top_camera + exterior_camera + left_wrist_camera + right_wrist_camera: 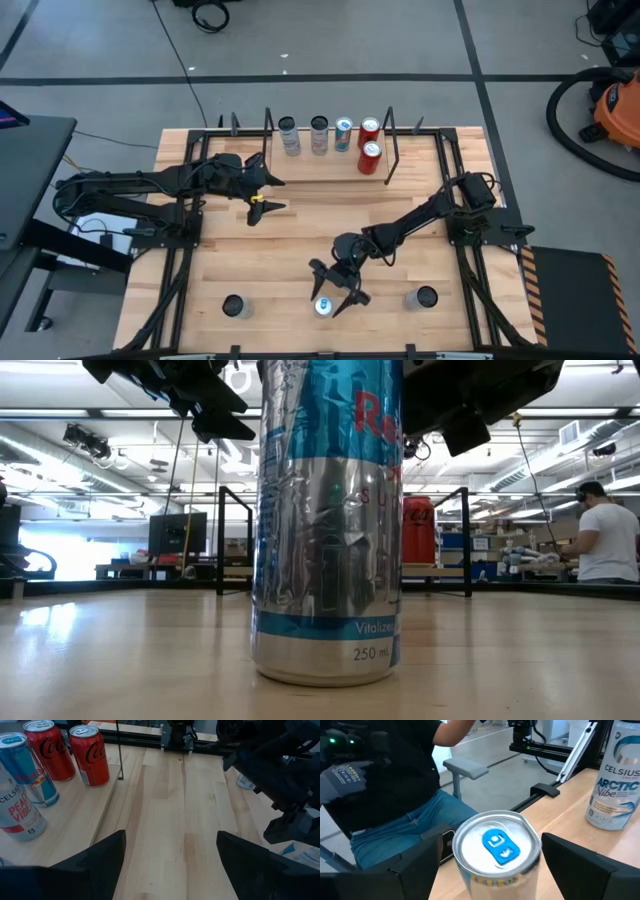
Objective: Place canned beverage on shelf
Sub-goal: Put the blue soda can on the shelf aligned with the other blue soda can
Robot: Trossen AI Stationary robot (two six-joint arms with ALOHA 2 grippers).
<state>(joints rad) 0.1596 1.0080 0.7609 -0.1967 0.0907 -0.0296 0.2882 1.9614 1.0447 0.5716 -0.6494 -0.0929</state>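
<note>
Right gripper sat low-centre in the high view, fingers spread wide on either side of the silver-and-blue slim can with a blue tab, not touching it. In the low view that can filled the centre, top cut off. Left gripper was open, upper-left of centre, empty, beside the pale-wood shelf with black wire frames. 5 cans stood on it, labels unreadable from above.

Both claws spread wide
</note>
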